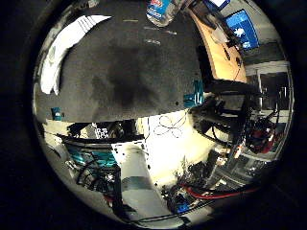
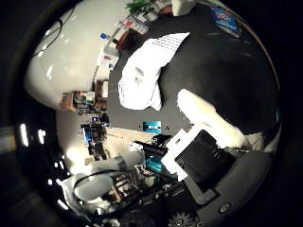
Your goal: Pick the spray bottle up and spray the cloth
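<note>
The robot hand [image 2: 208, 142] hangs above the desk [image 1: 124, 72] holding nothing; the one white finger in sight (at about 4 o'clock in the thumb side view) reaches out fairly straight over the dark mat. One spray bottle [image 1: 160, 10] stands on the desk at its far edge, clear-bodied with a blue and red label. One cloth [image 2: 142, 71], white and rumpled with a ribbed patch, lies on the mat, well apart from the bottle.

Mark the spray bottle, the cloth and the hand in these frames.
spray bottle [image 1: 160, 12]: little finger side palm view, on its labelled body.
cloth [image 2: 142, 71]: thumb side palm view, on the middle of the white fabric.
hand [image 2: 208, 118]: thumb side palm view, on a white finger.
</note>
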`<state>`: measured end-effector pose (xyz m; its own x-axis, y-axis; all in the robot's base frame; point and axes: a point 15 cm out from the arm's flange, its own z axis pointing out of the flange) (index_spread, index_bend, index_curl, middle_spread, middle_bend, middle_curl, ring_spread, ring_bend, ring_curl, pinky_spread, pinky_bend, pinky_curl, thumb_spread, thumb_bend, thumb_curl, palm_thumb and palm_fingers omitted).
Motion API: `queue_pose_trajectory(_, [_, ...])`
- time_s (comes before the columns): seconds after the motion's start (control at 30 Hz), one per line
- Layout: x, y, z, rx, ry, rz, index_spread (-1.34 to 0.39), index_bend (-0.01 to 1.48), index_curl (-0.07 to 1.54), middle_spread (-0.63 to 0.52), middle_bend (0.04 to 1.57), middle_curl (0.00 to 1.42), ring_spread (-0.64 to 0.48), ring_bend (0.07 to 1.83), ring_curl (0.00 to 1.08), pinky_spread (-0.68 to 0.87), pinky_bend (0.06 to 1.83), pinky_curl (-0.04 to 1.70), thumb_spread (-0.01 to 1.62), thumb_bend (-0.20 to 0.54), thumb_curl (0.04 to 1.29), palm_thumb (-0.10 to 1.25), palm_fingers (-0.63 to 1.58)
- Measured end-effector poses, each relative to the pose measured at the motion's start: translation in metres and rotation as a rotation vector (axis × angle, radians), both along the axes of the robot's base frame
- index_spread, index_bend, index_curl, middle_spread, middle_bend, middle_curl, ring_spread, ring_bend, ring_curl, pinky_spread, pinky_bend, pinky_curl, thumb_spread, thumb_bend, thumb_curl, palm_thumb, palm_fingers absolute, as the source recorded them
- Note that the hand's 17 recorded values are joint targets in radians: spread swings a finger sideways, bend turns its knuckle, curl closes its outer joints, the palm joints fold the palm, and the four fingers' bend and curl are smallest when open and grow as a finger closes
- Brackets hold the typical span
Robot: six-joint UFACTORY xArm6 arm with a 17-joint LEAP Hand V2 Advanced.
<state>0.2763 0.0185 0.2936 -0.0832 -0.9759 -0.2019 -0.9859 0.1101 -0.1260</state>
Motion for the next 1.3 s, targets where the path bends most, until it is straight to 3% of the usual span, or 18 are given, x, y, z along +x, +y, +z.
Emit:
queue_pose_trajectory(0.73, [0.003, -0.004, 0.010, -0.002, -0.016, -0.013, -0.49, 0.19, 0.35, -0.06, 0.19, 0.27, 0.21, 0.27, 0.19, 0.61, 0.60, 0.11, 0.99, -0.029, 0.51, 0.76, 0.46])
queue_pose_trajectory(1.13, [0.045, -0.036, 0.108, -0.033, -0.266, -0.104, -0.46, 0.17, 0.33, -0.04, 0.18, 0.28, 0.21, 0.32, 0.19, 0.60, 0.67, 0.11, 1.00, -0.028, 0.52, 0.70, 0.42])
queue_pose_trajectory(1.3, [0.050, -0.047, 0.123, -0.003, -0.304, -0.136, -0.35, 0.16, 0.31, 0.05, 0.19, 0.28, 0.24, 0.34, 0.20, 0.59, 0.77, 0.13, 1.04, -0.033, 0.50, 0.60, 0.29])
